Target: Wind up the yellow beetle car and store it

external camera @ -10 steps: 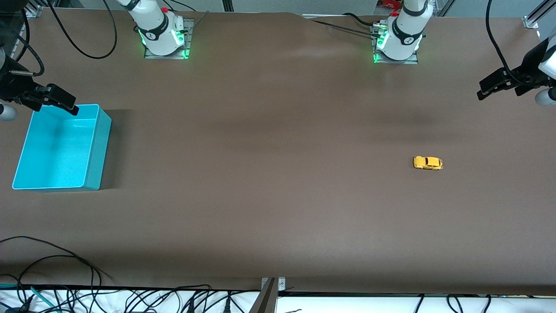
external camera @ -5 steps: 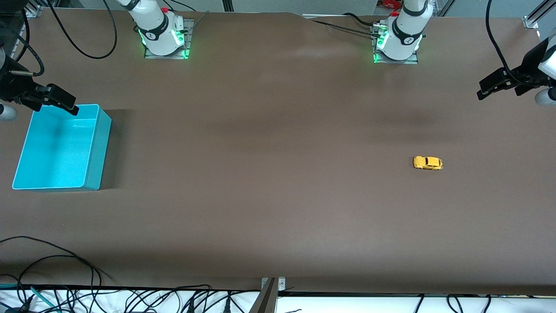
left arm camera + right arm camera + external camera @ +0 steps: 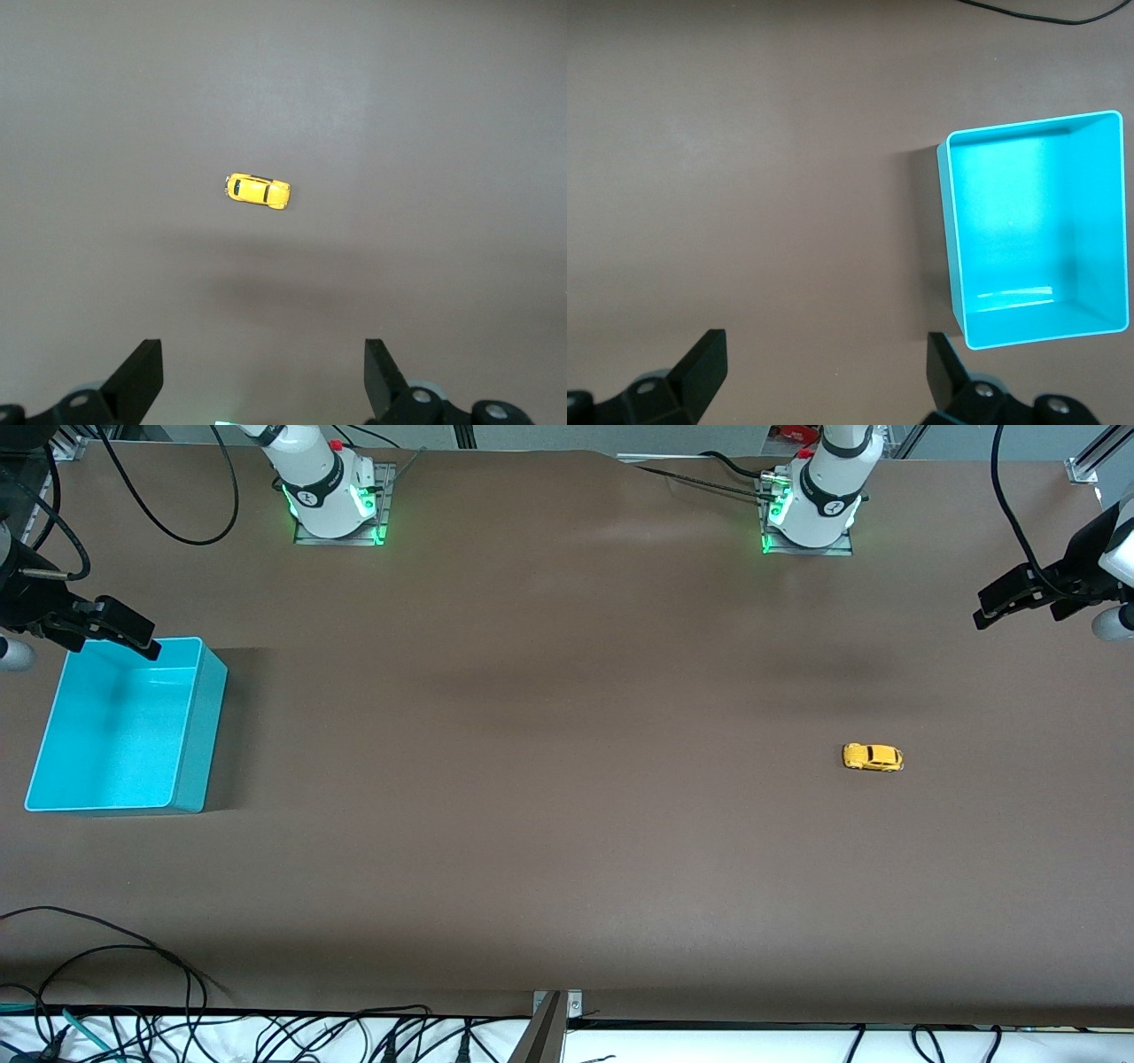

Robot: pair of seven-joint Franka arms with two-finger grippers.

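Brown table [image 3: 567, 779]: surface covered by a plain mat, with cables [image 3: 106, 974] trailing at the edge nearest the front camera.

Turquoise bin [image 3: 190, 726]: rectangular, open-topped, standing upright at the right arm's end of the table. Nothing is inside it, as the right wrist view [image 3: 948, 239] confirms.

Right gripper [image 3: 133, 638]: raised over the bin's corner farthest from the front camera. Fingers [image 3: 700, 363] stand wide apart, holding nothing.

Left gripper [image 3: 997, 607]: raised over the left arm's end of the table, well apart from the car. Fingers [image 3: 142, 372] spread wide, holding nothing.

Yellow beetle car [image 3: 873, 757]: on its wheels on the bare mat toward the left arm's end, well apart from the bin and nearer the front camera than the left arm's base. The left wrist view shows it [image 3: 257, 190] lying crosswise to the gripper's fingers, untouched.
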